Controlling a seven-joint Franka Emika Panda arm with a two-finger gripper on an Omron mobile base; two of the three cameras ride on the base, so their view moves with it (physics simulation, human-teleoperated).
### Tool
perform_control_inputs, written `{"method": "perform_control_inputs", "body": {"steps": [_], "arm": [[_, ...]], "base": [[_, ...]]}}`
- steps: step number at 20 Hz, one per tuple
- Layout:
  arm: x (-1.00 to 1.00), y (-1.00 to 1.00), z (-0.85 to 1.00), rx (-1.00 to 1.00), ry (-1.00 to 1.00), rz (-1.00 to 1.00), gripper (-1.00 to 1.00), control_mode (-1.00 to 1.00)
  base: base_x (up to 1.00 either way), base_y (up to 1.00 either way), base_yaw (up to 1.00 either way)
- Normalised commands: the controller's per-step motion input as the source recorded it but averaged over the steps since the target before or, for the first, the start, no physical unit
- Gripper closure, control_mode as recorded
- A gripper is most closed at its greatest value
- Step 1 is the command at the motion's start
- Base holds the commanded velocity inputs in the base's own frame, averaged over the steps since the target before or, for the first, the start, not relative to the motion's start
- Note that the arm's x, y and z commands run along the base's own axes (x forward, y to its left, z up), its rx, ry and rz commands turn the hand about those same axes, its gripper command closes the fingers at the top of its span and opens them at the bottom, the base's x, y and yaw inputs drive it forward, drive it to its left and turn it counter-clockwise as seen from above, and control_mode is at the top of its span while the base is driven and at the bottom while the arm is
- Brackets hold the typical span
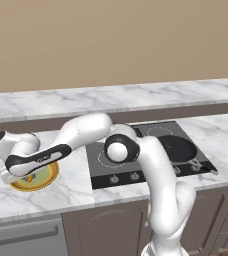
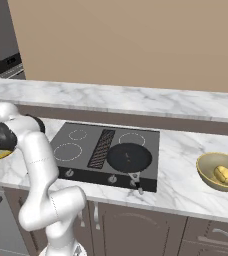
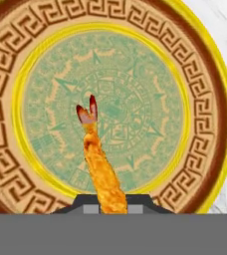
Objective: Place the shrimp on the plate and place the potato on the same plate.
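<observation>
We saw a counter [image 1: 76,182] of polished white marble with grey veins, smooth and faintly glossy. The plate [image 3: 200,149] looked like glazed ceramic, its brown key-patterned rim and yellow ring shiny, its green centre duller. The shrimp [image 3: 101,172] had a rough, crumbly orange crust. The stove top [image 2: 81,145] was smooth dark glass, the pan [image 2: 129,158] on it matt black. The bowl [image 2: 206,175] looked matt tan, the potato [image 2: 224,174] dull yellow, the cabinet fronts [image 1: 111,230] brown wood
</observation>
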Motion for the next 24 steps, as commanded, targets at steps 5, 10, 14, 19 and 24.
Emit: {"method": "perform_control_inputs", "body": {"steps": [5, 10, 14, 19, 24], "arm": [[0.05, 0.0, -0.34, 0.0, -0.02, 0.0, 1.0, -1.0], [0.22, 0.01, -0.21, 0.01, 0.0, 0.0, -1.0, -1.0], [0.17, 0.02, -0.05, 0.0, 0.0, 0.0, -1.0, -1.0], [0.01, 0.0, 0.2, 0.0, 0.0, 0.0, -1.0, -1.0], [-0.2, -0.38, 0.65, 0.0, -0.05, -0.01, -1.0, -1.0]], "base": [[0.0, 0.0, 0.0], [0.0, 0.0, 0.0], [0.0, 0.0, 0.0], [0.0, 0.0, 0.0], [0.0, 0.0, 0.0]]}}
